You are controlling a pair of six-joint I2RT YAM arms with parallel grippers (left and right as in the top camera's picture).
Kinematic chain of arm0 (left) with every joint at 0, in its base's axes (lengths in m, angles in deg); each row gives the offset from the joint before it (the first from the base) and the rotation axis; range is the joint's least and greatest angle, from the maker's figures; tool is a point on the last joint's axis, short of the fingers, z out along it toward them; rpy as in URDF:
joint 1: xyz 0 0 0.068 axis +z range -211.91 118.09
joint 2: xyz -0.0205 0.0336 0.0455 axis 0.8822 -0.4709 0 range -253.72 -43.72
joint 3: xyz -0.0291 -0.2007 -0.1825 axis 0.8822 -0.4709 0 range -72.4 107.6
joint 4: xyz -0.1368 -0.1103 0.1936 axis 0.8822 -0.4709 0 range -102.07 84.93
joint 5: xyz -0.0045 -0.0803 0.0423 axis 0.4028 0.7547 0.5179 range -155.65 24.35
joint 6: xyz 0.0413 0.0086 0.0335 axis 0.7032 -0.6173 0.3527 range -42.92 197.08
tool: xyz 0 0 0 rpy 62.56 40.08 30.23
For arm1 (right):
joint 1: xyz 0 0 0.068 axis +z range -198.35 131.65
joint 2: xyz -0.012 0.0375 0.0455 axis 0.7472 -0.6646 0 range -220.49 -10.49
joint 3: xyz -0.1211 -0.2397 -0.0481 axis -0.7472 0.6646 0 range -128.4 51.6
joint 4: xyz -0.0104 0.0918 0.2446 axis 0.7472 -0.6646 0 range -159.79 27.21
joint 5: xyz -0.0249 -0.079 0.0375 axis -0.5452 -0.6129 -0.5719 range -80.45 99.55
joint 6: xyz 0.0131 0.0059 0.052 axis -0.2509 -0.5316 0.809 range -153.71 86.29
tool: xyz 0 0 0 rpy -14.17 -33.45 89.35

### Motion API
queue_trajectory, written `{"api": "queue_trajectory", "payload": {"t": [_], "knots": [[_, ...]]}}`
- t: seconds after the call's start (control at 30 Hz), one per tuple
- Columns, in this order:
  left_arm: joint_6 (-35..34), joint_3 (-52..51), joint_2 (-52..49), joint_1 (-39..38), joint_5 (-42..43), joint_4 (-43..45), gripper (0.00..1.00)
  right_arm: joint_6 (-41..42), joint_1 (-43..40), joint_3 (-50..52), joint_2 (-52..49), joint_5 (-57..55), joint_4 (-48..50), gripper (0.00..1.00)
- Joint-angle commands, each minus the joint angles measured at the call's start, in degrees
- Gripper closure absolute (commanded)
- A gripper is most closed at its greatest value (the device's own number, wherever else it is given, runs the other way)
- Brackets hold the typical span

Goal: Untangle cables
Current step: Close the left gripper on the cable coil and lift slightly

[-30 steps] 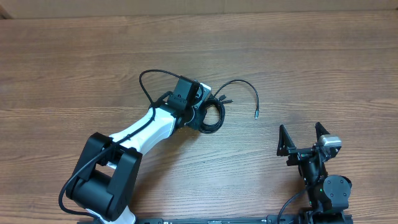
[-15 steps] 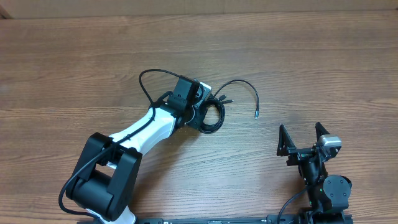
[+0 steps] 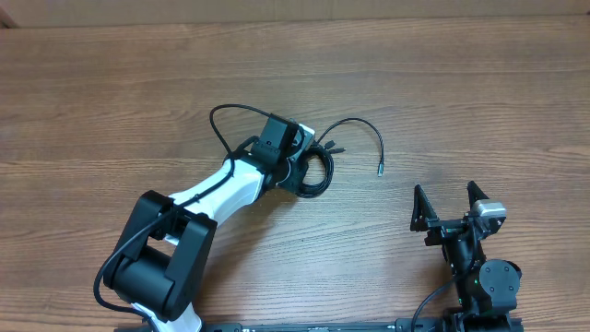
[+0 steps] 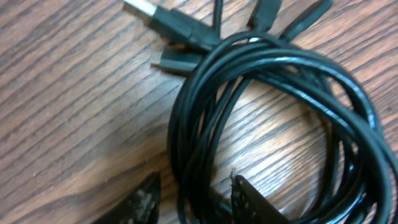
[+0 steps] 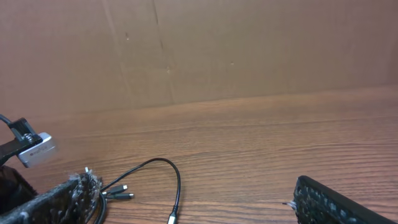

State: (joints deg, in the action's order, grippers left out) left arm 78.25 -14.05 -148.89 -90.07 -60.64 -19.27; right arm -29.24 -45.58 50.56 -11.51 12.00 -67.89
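Note:
The cables [image 3: 321, 173] lie as one black coil at the table's middle, and the coil fills the left wrist view [image 4: 205, 124]. Several plug ends stick out of its top, one of them a silvery USB plug [image 4: 142, 9]. One loose cord [image 3: 364, 124] arcs right and ends in a small plug [image 3: 379, 171]; it also shows in the right wrist view [image 5: 178, 180]. My left gripper [image 3: 298, 171] sits low over the coil. Its fingers [image 4: 194, 202] are apart on either side of a bundle of strands, with a gap on each side. My right gripper [image 3: 449, 205] is open and empty near the front right, well clear of the cables [image 5: 193, 208].
A cardboard wall [image 5: 217, 50] stands along the table's far edge. A thicker black wire [image 3: 221, 115] loops up off the left arm's wrist. The right arm's base [image 3: 484, 281] sits at the front right edge. The table is brown wood [image 3: 461, 83].
The left arm has shifted slightly to the right. The coil and the loose cord lie as before. The right arm has not moved.

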Motion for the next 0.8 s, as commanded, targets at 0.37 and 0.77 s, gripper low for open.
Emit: {"api": "queue_trajectory", "payload": {"t": [0.37, 0.77], "knots": [[-2.49, 0.90, -0.50, -0.79, 0.79, -0.59, 0.68, -0.04, 0.26, 0.57, 0.02, -0.72, 0.33, 0.00], [-2.49, 0.83, -0.59, -0.79, 0.33, -0.72, 0.65, -0.04, 0.26, 0.57, 0.04, -0.72, 0.33, 0.00]]}}
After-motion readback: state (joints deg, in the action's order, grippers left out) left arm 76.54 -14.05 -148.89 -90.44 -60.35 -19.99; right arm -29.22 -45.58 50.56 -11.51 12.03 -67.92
